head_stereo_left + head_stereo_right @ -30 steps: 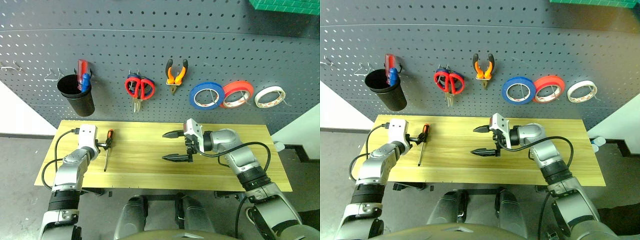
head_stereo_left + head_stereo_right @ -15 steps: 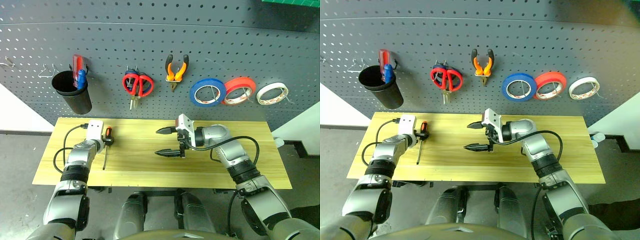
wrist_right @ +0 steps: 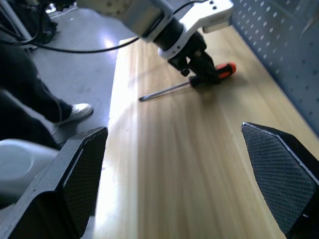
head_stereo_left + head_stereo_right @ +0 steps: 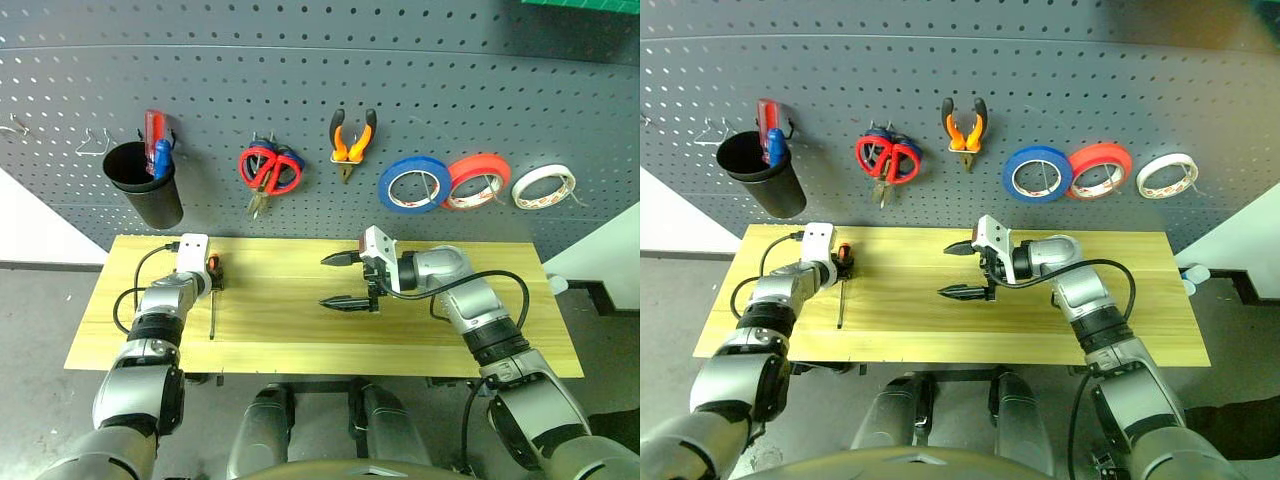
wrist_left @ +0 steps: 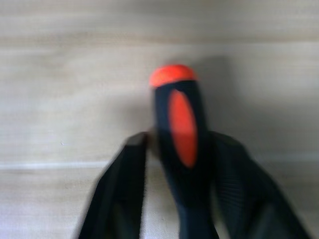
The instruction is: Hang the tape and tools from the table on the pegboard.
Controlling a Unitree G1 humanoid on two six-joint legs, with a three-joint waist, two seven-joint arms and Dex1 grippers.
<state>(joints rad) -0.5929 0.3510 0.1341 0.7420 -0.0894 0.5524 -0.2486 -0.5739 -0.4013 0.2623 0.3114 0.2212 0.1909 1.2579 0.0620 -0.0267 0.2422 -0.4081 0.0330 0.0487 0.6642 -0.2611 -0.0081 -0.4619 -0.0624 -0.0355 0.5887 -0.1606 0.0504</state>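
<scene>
Since a second ago the left gripper (image 4: 212, 276) has come in over the handle of the screwdriver (image 4: 213, 300), which lay just beside it before, and its 2 black fingers (image 5: 127, 189) have drawn in from wide apart to flank the handle. Whether they already pinch it I cannot tell: the left wrist view shows the orange-and-black handle standing between the fingers against the pale wood, blurred at the contact. The right wrist view shows the slim shaft lying flat on the worktop (image 4: 300, 350) and pointing away from the left gripper toward the near edge, and a person's dark trouser leg and white shoe (image 3: 75, 112) on the floor past the worktop's end. The right gripper (image 4: 343, 281) hangs released over the middle of the worktop, fingers wide apart, well apart from the screwdriver. On the pegboard (image 4: 450, 90) hang the red-handled scissors (image 4: 268, 172), the pliers (image 4: 352, 143) and the blue tape (image 4: 413, 187), with a red-orange roll (image 4: 474, 182) and a white roll (image 4: 543, 187) beside it.
</scene>
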